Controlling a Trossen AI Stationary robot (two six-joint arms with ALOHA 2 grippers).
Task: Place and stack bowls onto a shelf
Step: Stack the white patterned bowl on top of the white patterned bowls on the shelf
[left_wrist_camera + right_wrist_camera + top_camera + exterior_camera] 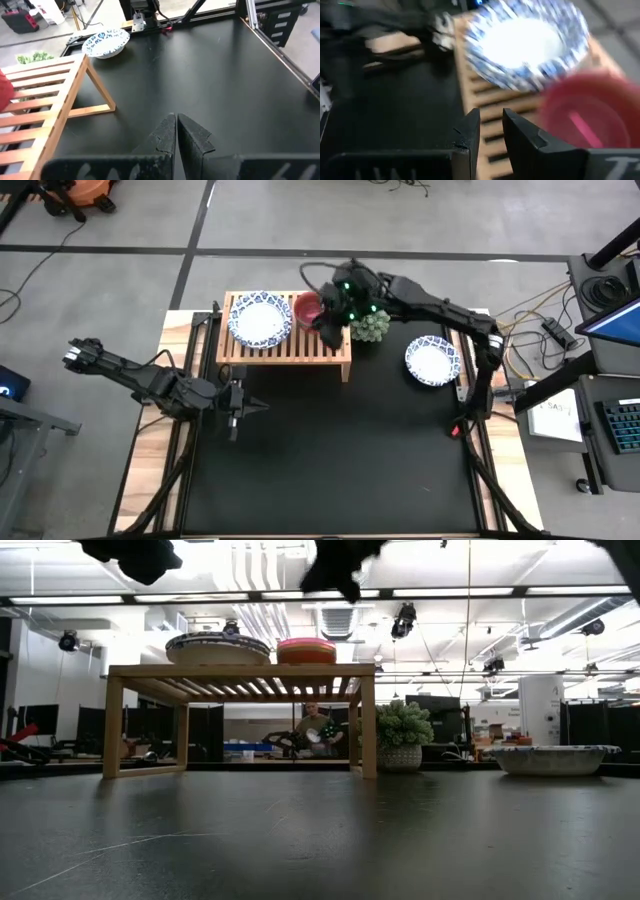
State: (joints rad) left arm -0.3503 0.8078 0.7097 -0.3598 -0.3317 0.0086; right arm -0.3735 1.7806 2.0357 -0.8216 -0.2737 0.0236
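Note:
The light-wood shelf (285, 345) stands at the far middle of the black table. On its slatted top sit a white bowl with a blue patterned rim (260, 319) and, to its right, a red bowl (308, 308), both on their bases (306, 651). My right gripper (491, 115) hangs above the shelf's right part (329, 332), beside the red bowl (587, 112), slightly open with nothing between its fingers. A second white bowl (432, 361) rests on the table at the right. My left gripper (176, 118) waits shut over the table's left (250, 406).
A small green potted plant (370, 326) stands on the table just right of the shelf, under my right arm. Bare black table (340, 460) stretches from the shelf to the near edge. A frame post (468, 395) stands by the right edge.

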